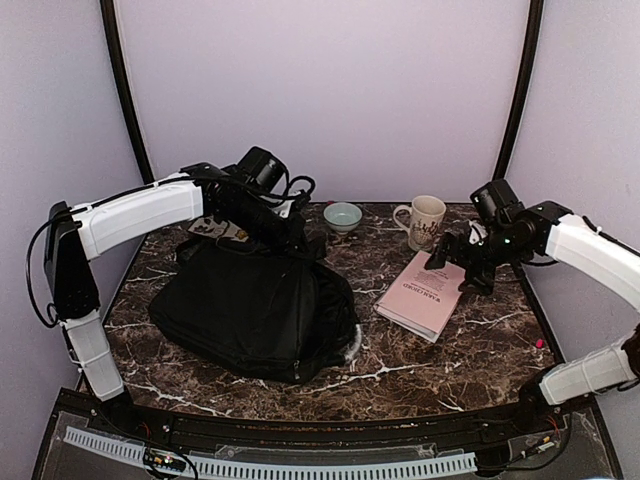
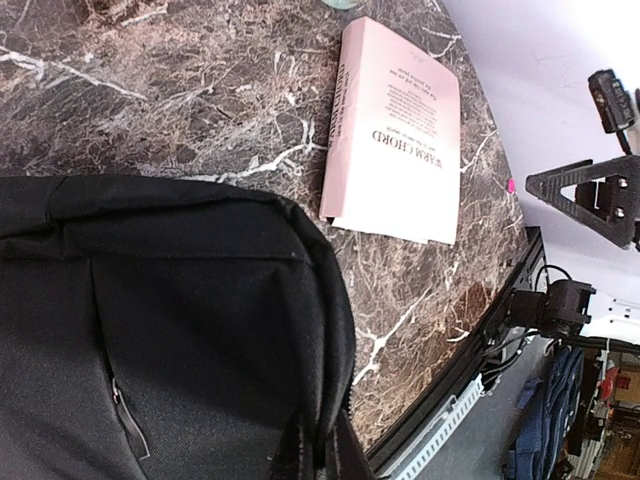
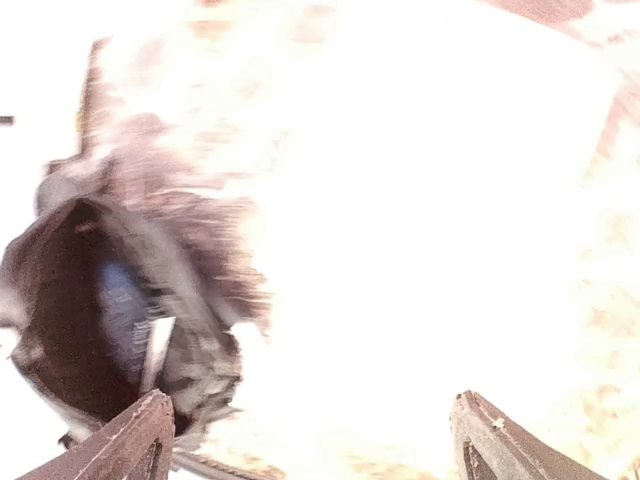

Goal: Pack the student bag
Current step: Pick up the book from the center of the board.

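Plainly, the student bag takes up the left half of the tabletop. It is held up at the rim, a black heap running from near the left edge to about the middle, with its far side bunched up under the left arm. The left hand sits at that far side, toward the far edge of the tabletop, and it is clenched. It looks to be pinching a fold of the bag's fabric, though its fingers are lost against the black. From the left wrist, the bag's curved rim fills the lower left, with a zip line running down its panel.

A pink book lies flat on the right half, close to the bag's right side but not touching it. Its cover is up and the title reads "WARM CHORD" in the left wrist view.

The right hand hangs over the book's far corner — released, jaws spread wide, nothing between them. The right wrist view is bleached almost white, and the two dark fingertips show well apart at its bottom edge, with the bag's dark open mouth at the left.

Along the far edge stand a cream mug, handle to the left, just beyond the book, and a small pale-green bowl near the middle — both clear of the bag and the book.
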### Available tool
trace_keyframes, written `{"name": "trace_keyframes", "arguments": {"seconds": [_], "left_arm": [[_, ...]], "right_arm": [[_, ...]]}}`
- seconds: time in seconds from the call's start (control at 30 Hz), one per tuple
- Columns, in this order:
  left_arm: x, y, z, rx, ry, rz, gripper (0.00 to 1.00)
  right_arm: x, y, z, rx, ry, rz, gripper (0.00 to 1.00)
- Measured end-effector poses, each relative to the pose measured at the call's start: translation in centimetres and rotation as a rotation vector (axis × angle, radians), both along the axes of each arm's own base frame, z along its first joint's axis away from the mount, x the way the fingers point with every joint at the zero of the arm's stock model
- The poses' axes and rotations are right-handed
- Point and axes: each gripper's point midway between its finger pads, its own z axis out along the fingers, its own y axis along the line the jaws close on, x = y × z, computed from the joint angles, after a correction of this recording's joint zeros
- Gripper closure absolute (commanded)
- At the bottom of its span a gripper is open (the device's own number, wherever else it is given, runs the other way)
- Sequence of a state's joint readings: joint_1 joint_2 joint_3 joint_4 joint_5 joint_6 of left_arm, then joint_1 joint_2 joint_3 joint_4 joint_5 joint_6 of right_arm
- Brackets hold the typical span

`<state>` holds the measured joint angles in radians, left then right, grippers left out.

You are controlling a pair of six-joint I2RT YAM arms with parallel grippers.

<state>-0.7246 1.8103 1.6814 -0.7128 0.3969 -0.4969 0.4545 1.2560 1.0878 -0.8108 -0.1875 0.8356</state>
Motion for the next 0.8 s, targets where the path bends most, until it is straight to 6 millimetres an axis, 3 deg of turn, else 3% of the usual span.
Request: {"name": "trace_keyframes", "arguments": {"seconds": [0.13, 0.23, 0.37, 0.47, 0.8], "left_arm": [[0.0, -0.2, -0.8, 0.007, 0.016, -0.011, 1.00], [0.0, -0.3, -0.8, 0.002, 0.016, -0.013, 1.00], [-0.1, -0.3, -1.0, 0.002, 0.022, -0.017, 1.00], [-0.2, -0.3, -1.3, 0.002, 0.025, -0.020, 1.00], [-0.8, 0.0, -2.1, 0.005, 0.040, -0.023, 1.00]], "right_arm": [[-1.7, -2.9, -2.8, -0.046, 0.071, -0.099, 0.08], [-2.7, -3.6, -4.7, -0.040, 0.105, -0.126, 0.10], [-3.9, -3.2, -7.6, -0.010, 0.166, -0.129, 0.16], [-4.1, -2.8, -8.8, 0.016, 0.186, -0.129, 0.19], [-2.7, -1.0, -11.8, 0.064, 0.224, -0.096, 0.25]]}}
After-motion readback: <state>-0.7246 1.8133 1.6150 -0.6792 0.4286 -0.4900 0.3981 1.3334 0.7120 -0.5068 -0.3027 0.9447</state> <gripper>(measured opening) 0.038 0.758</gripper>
